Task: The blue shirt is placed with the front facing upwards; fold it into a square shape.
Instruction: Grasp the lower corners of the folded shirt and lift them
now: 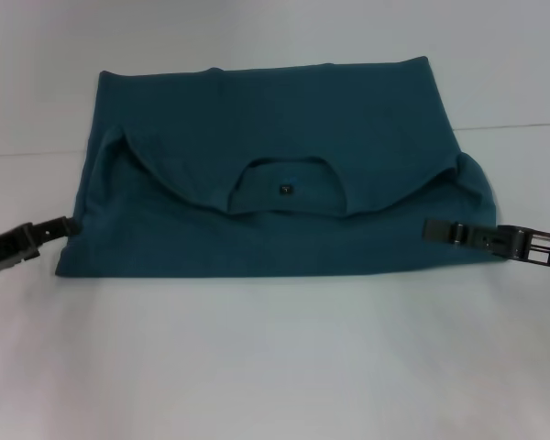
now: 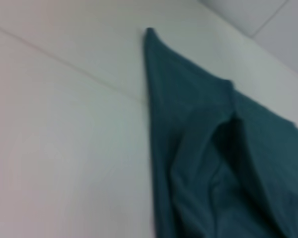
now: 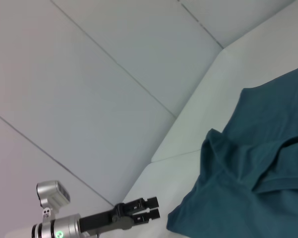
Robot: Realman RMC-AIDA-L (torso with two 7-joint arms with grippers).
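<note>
The blue shirt (image 1: 275, 183) lies flat on the white table (image 1: 275, 367), partly folded into a wide band, its long axis running left to right, the collar with its dark label turned toward the robot at centre. Soft, light cotton, it should drape and slip unless pinched at doubled edges or corners. Left gripper (image 1: 60, 226) touches the left edge, fingers wide open, holding nothing; right gripper (image 1: 437, 229) overlies the right edge, fingers' state cannot be told.

Plain teal-blue shirt (image 1: 275, 183) — dark neck label (image 1: 285, 190), white table (image 1: 275, 367), black claws
</note>
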